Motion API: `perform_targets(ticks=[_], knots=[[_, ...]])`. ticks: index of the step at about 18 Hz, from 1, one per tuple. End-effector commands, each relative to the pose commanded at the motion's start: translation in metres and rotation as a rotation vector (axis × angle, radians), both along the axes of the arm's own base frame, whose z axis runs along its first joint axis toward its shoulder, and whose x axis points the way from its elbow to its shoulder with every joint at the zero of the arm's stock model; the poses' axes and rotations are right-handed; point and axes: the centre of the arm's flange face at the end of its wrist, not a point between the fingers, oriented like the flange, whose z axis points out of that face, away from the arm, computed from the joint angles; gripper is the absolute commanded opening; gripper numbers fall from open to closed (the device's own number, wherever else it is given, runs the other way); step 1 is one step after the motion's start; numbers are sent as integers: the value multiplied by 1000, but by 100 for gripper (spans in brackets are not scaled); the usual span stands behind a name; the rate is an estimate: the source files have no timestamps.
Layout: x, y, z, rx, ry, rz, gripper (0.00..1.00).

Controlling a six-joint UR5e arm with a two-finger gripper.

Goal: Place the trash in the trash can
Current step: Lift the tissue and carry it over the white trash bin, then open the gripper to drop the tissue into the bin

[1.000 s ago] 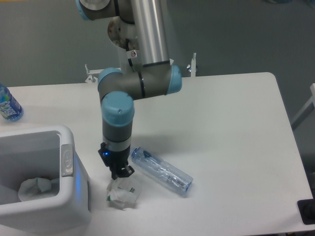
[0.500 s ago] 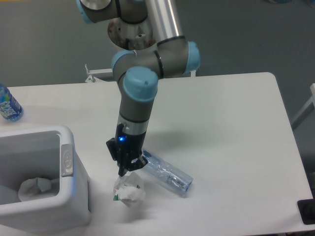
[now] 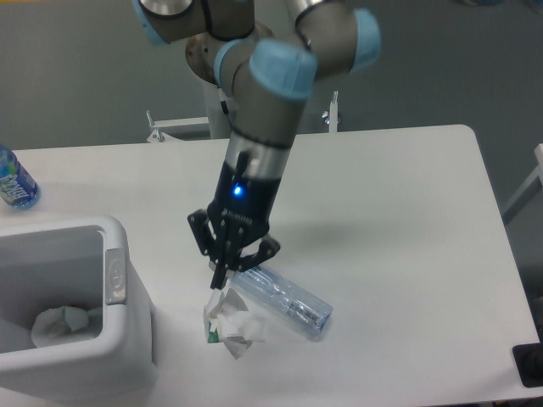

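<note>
My gripper [image 3: 221,282] is shut on the top corner of the white wrinkly wad [image 3: 233,327], which hangs below the fingers well above the table; its green mark shows at the lower left. The long clear plastic bottle [image 3: 287,298] lies flat on the table just right of the wad, its bluish cap end pointing up-left under the gripper. The white trash can [image 3: 116,298] stands at the lower left, its rim a short way left of the wad. Another crumpled white piece [image 3: 59,322] lies inside it.
A bottle with a bright blue label [image 3: 13,181] stands at the table's far left edge. A black object [image 3: 528,365] sits past the table's lower right corner. The arm's upper links rise over the table's back middle.
The gripper rose with the wad, drifting slightly right. The arm swung up and toward the camera. The clear bottle has not moved.
</note>
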Motion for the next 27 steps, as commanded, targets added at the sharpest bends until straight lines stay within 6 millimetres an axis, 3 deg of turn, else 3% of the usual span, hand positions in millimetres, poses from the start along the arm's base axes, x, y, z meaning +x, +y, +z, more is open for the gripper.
perform_targets(ticks=[1, 3, 5, 7, 12, 15, 19, 21, 23, 24, 27], knots=[[4, 2, 15, 30, -34, 17, 0], [30, -3, 66, 104, -61, 41, 0], [51, -6, 89, 135, -82, 48, 0], [104, 7, 99, 142, -117, -3, 0], [178, 21, 72, 87, -163, -116, 0], [190, 25, 44, 42, -187, -139, 0], [183, 38, 20, 7, -210, -138, 0], [179, 45, 16, 7, -199, -147, 34], [174, 50, 15, 9, -158, -176, 82], [175, 51, 14, 10, -142, -187, 89], [173, 52, 16, 13, -136, -188, 93]])
